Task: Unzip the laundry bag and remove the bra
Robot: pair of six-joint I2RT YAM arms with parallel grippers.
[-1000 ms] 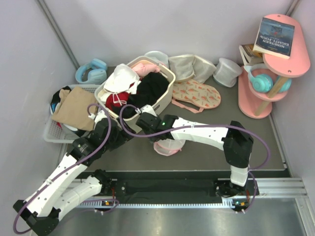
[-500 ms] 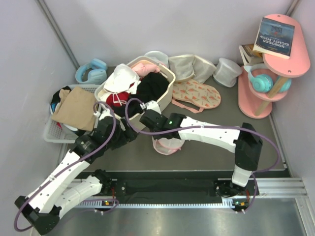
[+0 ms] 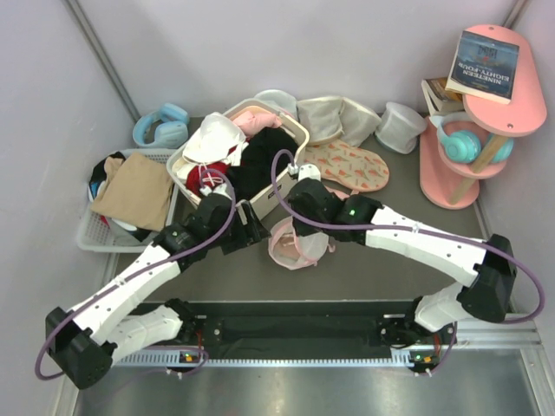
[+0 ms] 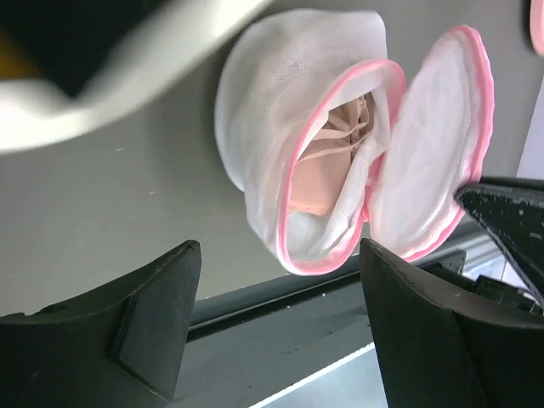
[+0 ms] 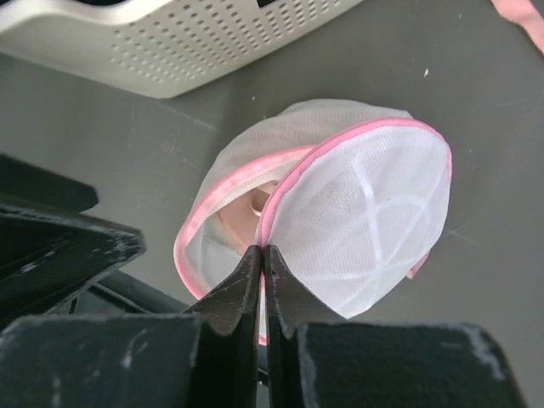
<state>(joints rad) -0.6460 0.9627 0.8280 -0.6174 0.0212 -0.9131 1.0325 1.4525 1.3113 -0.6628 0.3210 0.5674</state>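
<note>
The laundry bag [image 3: 297, 245] is a round white mesh pouch with a pink rim, lying on the grey mat in front of the cream basket. It gapes open like a clamshell in the left wrist view [image 4: 297, 144] and the right wrist view [image 5: 365, 221]. The pale pink bra [image 4: 327, 166] shows inside the opening, also in the right wrist view [image 5: 242, 212]. My right gripper [image 5: 262, 253] is shut on the pink rim of the lid half and holds it up. My left gripper [image 4: 276, 293] is open and empty, just left of the bag [image 3: 251, 232].
The cream laundry basket [image 3: 286, 186] full of clothes stands right behind the bag. A white crate [image 3: 91, 234] with clothes is at the left. A flat printed pink cloth [image 3: 351, 165], plain white pouches [image 3: 334, 117], blue headphones [image 3: 160, 126] and a pink shelf [image 3: 468, 130] lie behind.
Both arms have swung to the right. My right gripper has drawn the pink rim along, so the bag now gapes wider. My left gripper has closed in beside the bag.
</note>
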